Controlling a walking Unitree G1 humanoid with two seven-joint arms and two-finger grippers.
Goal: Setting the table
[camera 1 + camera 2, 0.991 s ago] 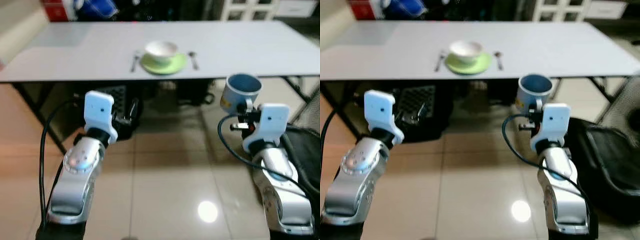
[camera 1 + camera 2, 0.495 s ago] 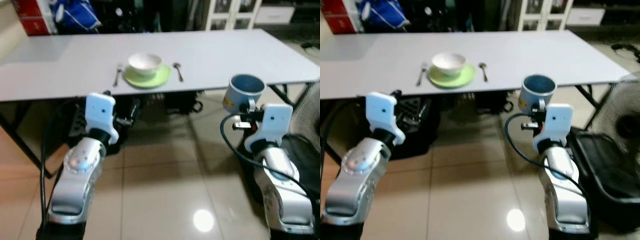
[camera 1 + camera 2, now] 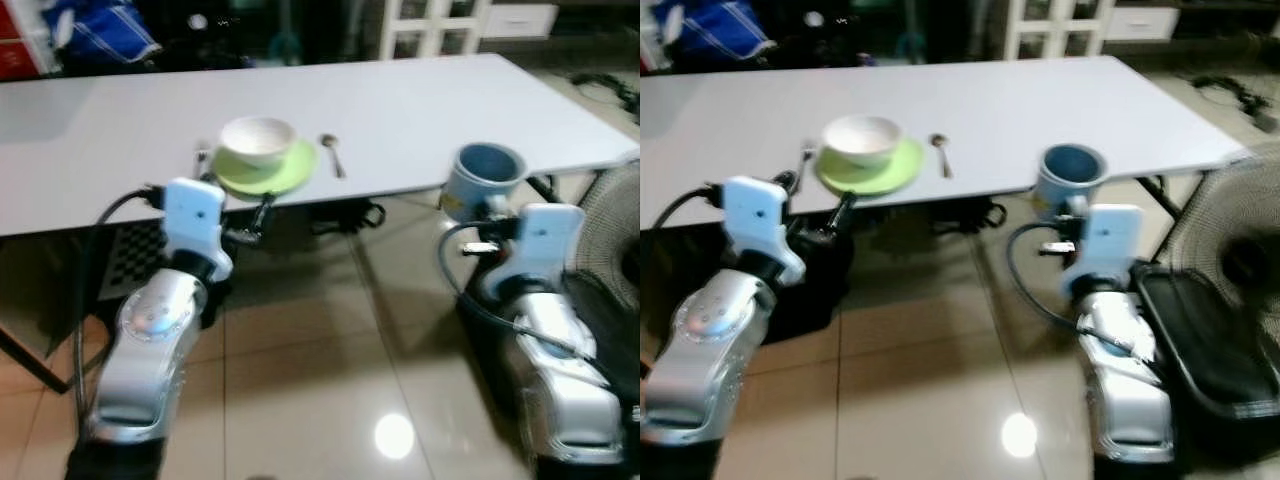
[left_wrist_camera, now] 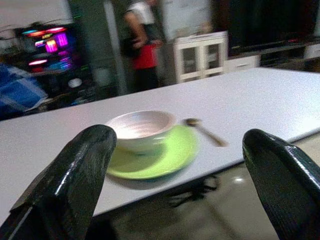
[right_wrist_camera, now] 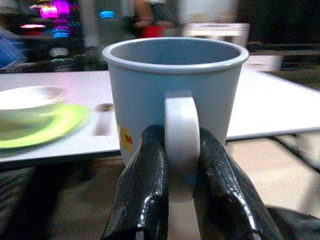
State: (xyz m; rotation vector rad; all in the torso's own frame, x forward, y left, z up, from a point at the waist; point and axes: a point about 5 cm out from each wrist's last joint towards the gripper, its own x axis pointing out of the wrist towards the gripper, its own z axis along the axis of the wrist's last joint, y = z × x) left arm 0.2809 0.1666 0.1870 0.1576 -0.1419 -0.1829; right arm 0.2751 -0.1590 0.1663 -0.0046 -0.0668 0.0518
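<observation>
A blue mug (image 3: 485, 175) stands upright in the air just in front of the white table's (image 3: 420, 100) near edge. My right gripper (image 5: 181, 145) is shut on its white handle (image 5: 181, 130). On the table a white bowl (image 3: 258, 138) sits on a green plate (image 3: 285, 172), with a fork (image 3: 200, 155) on its left and a spoon (image 3: 332, 155) on its right. My left gripper (image 4: 180, 137) is open and holds nothing; it is level with the table edge, in front of the plate.
A fan (image 3: 1230, 250) and a black basket (image 3: 1200, 340) stand on the floor at my right. A dark crate (image 3: 130, 270) sits under the table. Behind the table are a white cabinet (image 3: 430, 12), a blue bag (image 3: 95, 35) and a person (image 4: 142, 40).
The whole view has shifted: the table and place setting are nearer and lower in the picture, and the fan has come into view at the right. The mug stays held.
</observation>
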